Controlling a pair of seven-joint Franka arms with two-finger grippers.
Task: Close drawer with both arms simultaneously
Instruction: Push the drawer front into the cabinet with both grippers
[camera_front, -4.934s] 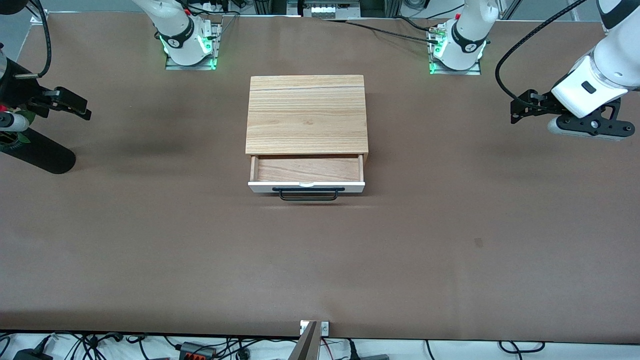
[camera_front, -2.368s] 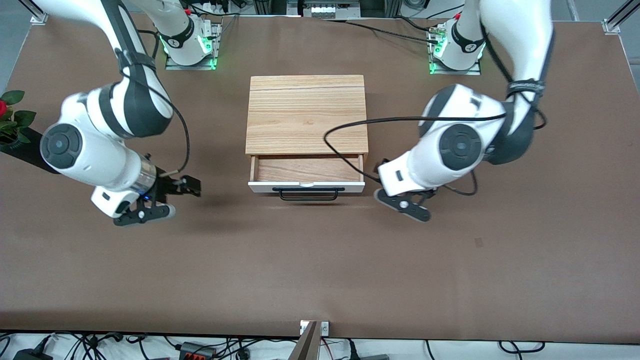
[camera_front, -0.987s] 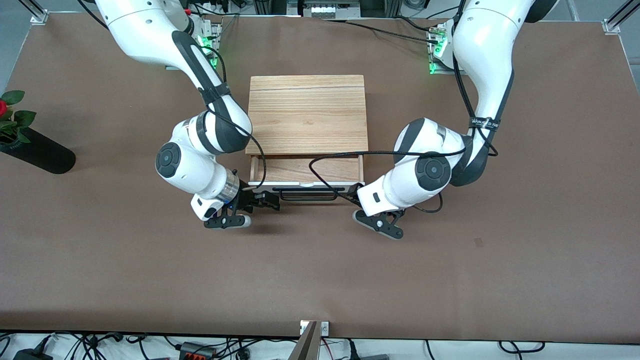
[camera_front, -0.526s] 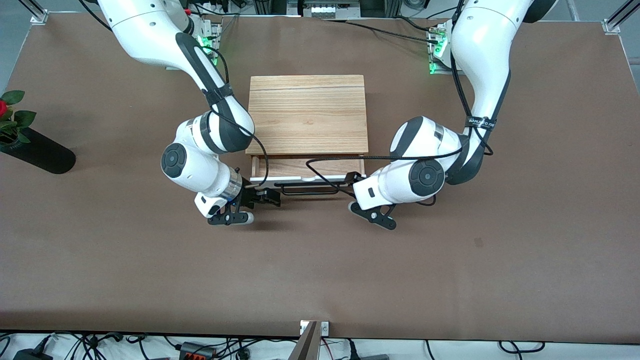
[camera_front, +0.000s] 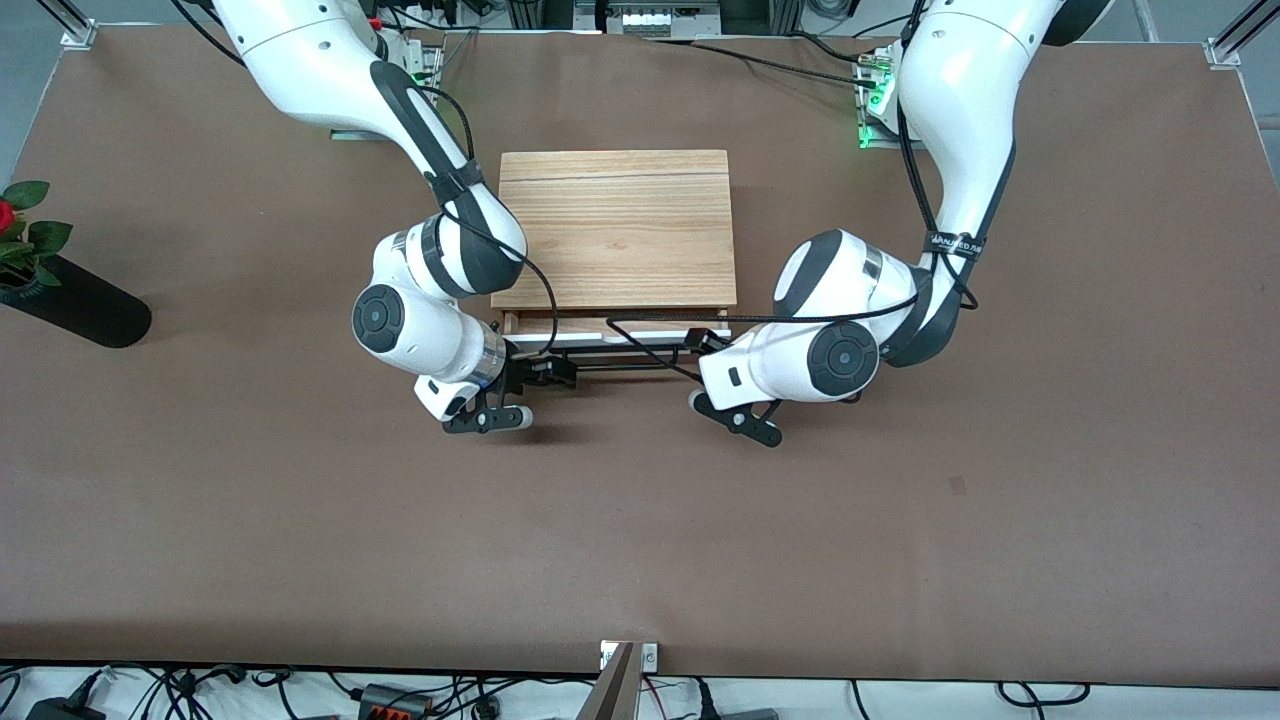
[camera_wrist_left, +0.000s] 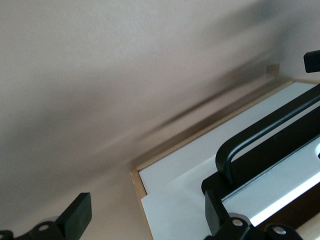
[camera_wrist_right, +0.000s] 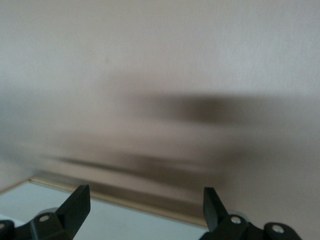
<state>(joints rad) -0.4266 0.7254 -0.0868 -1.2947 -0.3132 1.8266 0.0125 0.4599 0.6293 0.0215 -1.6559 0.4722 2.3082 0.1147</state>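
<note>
The light-wood cabinet (camera_front: 614, 228) stands mid-table. Its drawer (camera_front: 615, 324) sticks out only a narrow strip, with the white front panel (camera_front: 620, 338) and black bar handle (camera_front: 620, 362) facing the front camera. My right gripper (camera_front: 548, 374) is open, low at the handle's end toward the right arm's end of the table. My left gripper (camera_front: 700, 347) is open at the handle's other end. In the left wrist view my left gripper (camera_wrist_left: 145, 216) is open, with the panel (camera_wrist_left: 190, 170) and handle (camera_wrist_left: 265, 131) against one finger (camera_wrist_left: 216, 212). In the right wrist view my right gripper (camera_wrist_right: 144, 205) is open over the panel (camera_wrist_right: 100, 215).
A black vase (camera_front: 75, 305) with a red rose lies near the table edge at the right arm's end. The brown table (camera_front: 640, 540) spreads wide between the drawer and the front camera. Both forearms flank the cabinet's front corners.
Both grippers have moved toward the cabinet, against the drawer front. The drawer has slid in; the open wooden strip has shrunk from wide to narrow.
</note>
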